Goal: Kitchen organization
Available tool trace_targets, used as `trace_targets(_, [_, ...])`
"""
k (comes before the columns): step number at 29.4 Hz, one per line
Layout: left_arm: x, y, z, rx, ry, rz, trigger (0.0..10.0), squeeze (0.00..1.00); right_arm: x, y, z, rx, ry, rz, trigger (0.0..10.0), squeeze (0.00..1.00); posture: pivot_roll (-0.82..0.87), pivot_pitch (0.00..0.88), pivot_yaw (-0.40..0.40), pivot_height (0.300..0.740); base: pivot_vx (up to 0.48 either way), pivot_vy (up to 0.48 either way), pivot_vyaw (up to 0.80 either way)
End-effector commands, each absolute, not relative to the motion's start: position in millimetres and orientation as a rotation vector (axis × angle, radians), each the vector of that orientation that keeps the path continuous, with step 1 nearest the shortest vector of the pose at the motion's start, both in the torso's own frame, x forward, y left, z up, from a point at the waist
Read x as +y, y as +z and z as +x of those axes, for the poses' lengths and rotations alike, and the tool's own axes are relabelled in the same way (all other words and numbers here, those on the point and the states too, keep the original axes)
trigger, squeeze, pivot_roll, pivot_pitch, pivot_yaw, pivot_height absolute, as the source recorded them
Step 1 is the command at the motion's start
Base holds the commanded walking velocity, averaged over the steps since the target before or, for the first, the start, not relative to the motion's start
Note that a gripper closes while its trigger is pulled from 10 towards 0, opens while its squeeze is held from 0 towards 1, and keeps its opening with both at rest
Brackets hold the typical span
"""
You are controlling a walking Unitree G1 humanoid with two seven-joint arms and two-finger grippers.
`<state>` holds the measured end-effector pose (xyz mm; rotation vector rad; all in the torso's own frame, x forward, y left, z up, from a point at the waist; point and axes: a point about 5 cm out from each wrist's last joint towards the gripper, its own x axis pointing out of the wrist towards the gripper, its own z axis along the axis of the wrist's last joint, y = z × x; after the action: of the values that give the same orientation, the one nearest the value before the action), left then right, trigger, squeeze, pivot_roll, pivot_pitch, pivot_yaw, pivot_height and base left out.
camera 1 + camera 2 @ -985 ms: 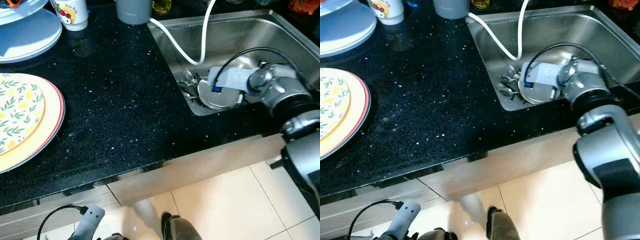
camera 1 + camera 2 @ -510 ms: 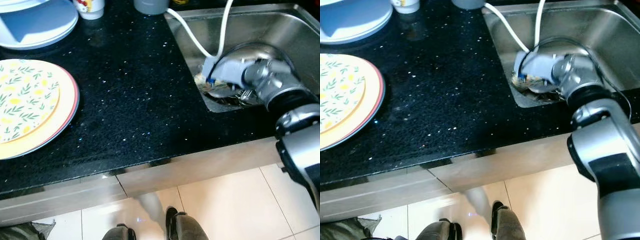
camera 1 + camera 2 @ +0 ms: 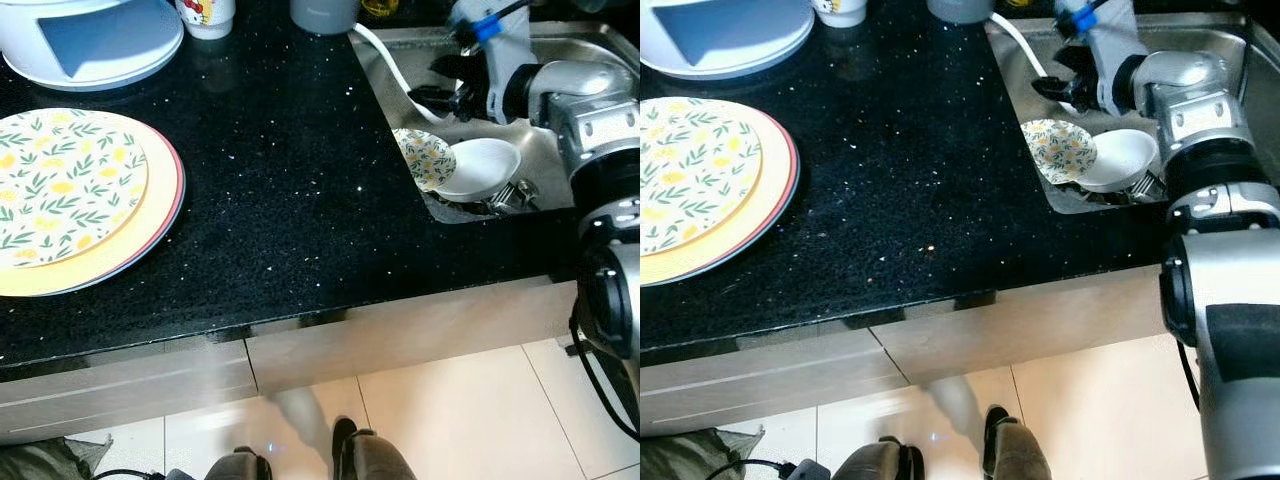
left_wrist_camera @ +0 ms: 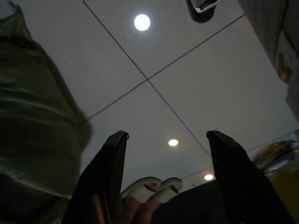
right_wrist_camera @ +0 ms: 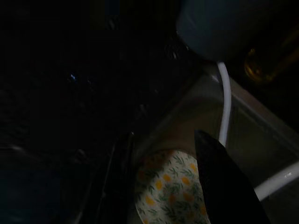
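right gripper (image 3: 1065,80) hovers above the sink (image 3: 1230,40), its two black fingers spread apart with nothing between them, tips aimed toward the desk (image 3: 910,180) side of the basin. going from big to small: the black speckled desk runs across the scene; on its left part lies a stack of plates (image 3: 75,200), a leaf-patterned one on top of a yellow one with a red rim showing underneath, and behind it a white tiered shelf. the steel sink is sunk into the desk on the right, with a white hose (image 3: 385,55) trailing into it. in the sink's near corner a small leaf-patterned dish (image 3: 1060,150) leans against a plain white bowl (image 3: 1118,160), with some cutlery (image 3: 510,195) under them. the patterned dish lies just below and nearer the robot than the right gripper, so that arm looks far better placed to take it. left gripper (image 4: 168,172) hangs idle by the floor, fingers apart and empty, with a person's sandalled feet beyond it.
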<state>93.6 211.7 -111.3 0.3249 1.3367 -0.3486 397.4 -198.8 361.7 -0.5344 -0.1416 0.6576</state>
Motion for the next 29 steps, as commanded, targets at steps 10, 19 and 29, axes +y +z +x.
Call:
trace_targets(10, [258, -103, 85, 1.441, -0.413, 0.787, 10.0, 0.00, -171, 339, 382, -0.399, 0.808, -0.185, 10.0, 0.00, 0.06, 0.072, -0.019, 0.740, 0.000, 0.000, 0.00])
trace_targets(19, [257, -97, 113, 1.315, -0.151, 0.603, 10.0, 0.00, -142, 318, 366, -0.520, 0.859, 0.126, 10.0, 0.00, 0.06, 0.056, -0.011, 0.740, 0.000, 0.000, 0.00])
trace_targets(29, [227, -92, 151, 1.114, -0.058, 0.323, 10.0, 0.00, -126, 286, 282, -0.614, 1.394, 0.350, 10.0, 0.00, 0.06, 0.049, -0.007, 0.740, 0.000, 0.000, 0.00])
